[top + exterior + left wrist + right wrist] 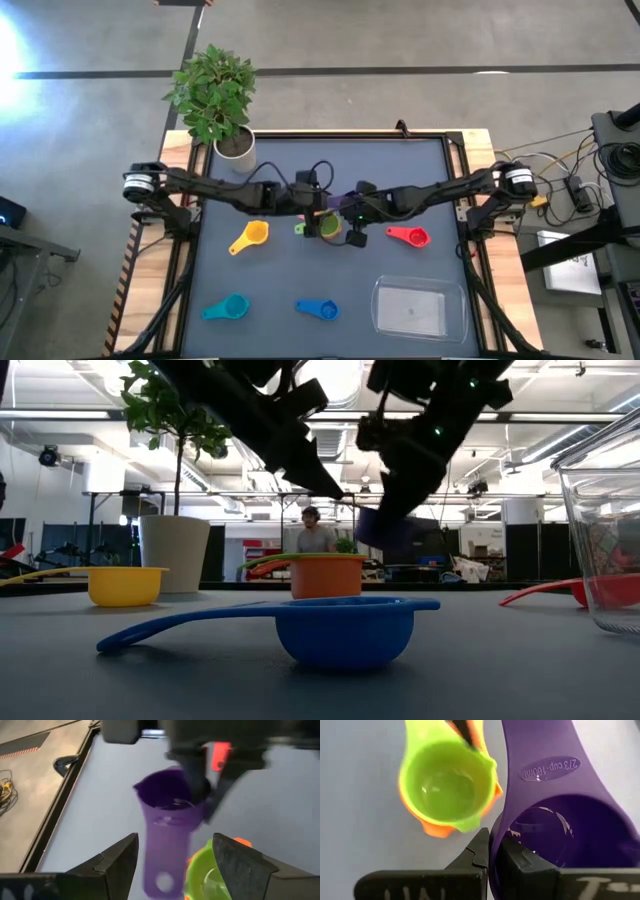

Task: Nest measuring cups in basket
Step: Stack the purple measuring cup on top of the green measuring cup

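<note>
Teal cup (227, 307) sits near the table's (280, 270) front-left corner, yellow cup (252, 236) up and right of it, handle twd the front-left. Plant pot (236, 144) at the back-left edge.

L arm reaches in from the left; L gripper (318, 212) is over mid-table, fingers (116, 860) spread apart w/ nothing gripped btwn them, hanging above the green cup (317, 227). Green cup is nested in the orange cup (326, 575), both on the table at centre; wrist views show the orange rim peeking out round the green bowl.

Blue cup (318, 309) lies front-centre, well apart from the stack.

R arm comes in from the right; R gripper (492, 851) is pinched tight on the rim of the purple cup (347, 204), held off the table just beside and above the green/orange stack, handle pointing twd the L gripper. Low view shows purple hanging clear of the tabletop.

Red cup (409, 236) is on the table right of centre, near the R arm. Basket (419, 307) sits front-right; can't tell if anything is in it.
</note>
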Robot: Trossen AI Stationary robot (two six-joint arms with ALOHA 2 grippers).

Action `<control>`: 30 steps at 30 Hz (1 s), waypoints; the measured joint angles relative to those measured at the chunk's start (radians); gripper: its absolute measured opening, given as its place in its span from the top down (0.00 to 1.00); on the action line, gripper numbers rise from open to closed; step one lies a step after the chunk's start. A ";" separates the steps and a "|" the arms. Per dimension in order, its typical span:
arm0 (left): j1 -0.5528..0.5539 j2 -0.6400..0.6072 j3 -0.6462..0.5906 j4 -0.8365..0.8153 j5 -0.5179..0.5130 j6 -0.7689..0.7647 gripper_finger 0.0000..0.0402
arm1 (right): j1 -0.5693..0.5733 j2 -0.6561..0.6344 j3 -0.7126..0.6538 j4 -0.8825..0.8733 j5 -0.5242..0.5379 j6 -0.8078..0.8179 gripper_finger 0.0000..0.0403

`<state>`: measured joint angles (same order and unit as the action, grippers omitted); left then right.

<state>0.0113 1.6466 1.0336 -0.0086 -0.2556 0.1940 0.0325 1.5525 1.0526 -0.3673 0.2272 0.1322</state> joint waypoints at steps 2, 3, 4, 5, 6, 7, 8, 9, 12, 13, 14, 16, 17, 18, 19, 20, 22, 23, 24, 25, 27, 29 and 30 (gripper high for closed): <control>0.005 0.000 0.000 0.000 -0.001 0.000 0.41 | 0.005 -0.006 0.008 -0.009 -0.001 -0.004 0.98; 0.008 0.000 0.000 0.000 -0.002 0.000 0.41 | 0.008 -0.008 0.015 -0.008 -0.002 -0.008 0.98; 0.011 0.000 0.000 0.000 -0.002 0.000 0.41 | 0.011 -0.008 0.022 -0.003 -0.003 -0.016 0.98; 0.014 0.000 0.000 0.001 -0.002 0.000 0.41 | 0.013 -0.009 0.026 -0.005 -0.003 -0.019 0.98; 0.017 0.001 0.000 0.003 -0.002 0.000 0.41 | 0.016 -0.010 0.028 -0.011 -0.005 -0.021 0.98; 0.019 0.002 0.000 0.005 -0.002 -0.001 0.41 | 0.017 -0.011 0.033 -0.014 -0.012 -0.022 0.98; 0.021 0.004 0.000 0.001 -0.001 -0.003 0.41 | 0.018 -0.011 0.038 -0.008 -0.025 -0.022 0.98; 0.023 0.005 -0.001 -0.001 0.000 -0.003 0.41 | 0.018 -0.011 0.042 -0.006 -0.036 -0.022 0.98; 0.023 0.008 -0.001 0.000 0.000 -0.005 0.42 | 0.018 -0.012 0.047 -0.009 -0.051 -0.022 0.98; 0.023 0.009 -0.001 0.000 0.003 -0.006 0.42 | 0.018 -0.012 0.047 -0.009 -0.051 -0.022 0.98; 0.023 0.010 -0.001 0.000 0.003 -0.007 0.43 | 0.018 -0.012 0.047 -0.009 -0.051 -0.022 0.98; 0.023 0.011 -0.001 0.000 0.004 -0.008 0.45 | 0.018 -0.012 0.046 -0.009 -0.051 -0.025 0.98; 0.023 0.011 -0.001 -0.001 0.004 -0.008 0.47 | 0.018 -0.012 0.045 -0.008 -0.051 -0.025 0.98; 0.023 0.011 -0.001 -0.001 0.004 -0.008 0.49 | 0.018 -0.012 0.045 -0.008 -0.051 -0.026 0.98; 0.022 0.011 -0.002 -0.001 0.006 -0.008 0.52 | 0.017 -0.012 0.044 -0.008 -0.050 -0.026 0.98; 0.022 0.011 -0.002 -0.002 0.007 -0.008 0.55 | 0.017 -0.012 0.044 -0.008 -0.048 -0.026 0.98; 0.022 0.011 -0.002 -0.002 0.010 -0.007 0.61 | 0.017 -0.012 0.044 -0.007 -0.046 -0.026 0.98; 0.022 0.011 -0.002 -0.002 0.014 -0.004 0.65 | 0.017 -0.012 0.044 -0.007 -0.045 -0.026 0.98; 0.022 0.011 -0.002 -0.002 0.024 -0.004 0.69 | 0.017 -0.012 0.043 -0.008 -0.045 -0.026 0.98; 0.023 0.011 -0.002 -0.003 0.036 -0.004 0.72 | 0.017 -0.012 0.043 -0.008 -0.050 -0.026 0.98; 0.024 0.011 -0.002 -0.005 0.055 -0.003 0.74 | 0.018 -0.012 0.042 -0.008 -0.056 -0.026 0.98; 0.024 0.011 -0.002 -0.007 0.055 -0.003 0.74 | 0.018 -0.012 0.042 -0.007 -0.056 -0.026 0.98; 0.024 0.011 -0.002 -0.008 0.056 -0.003 0.74 | 0.018 -0.012 0.041 -0.007 -0.056 -0.026 0.98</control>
<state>0.0349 1.6581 1.0313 -0.0164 -0.1993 0.1905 0.0502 1.5406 1.0939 -0.3744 0.1714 0.1066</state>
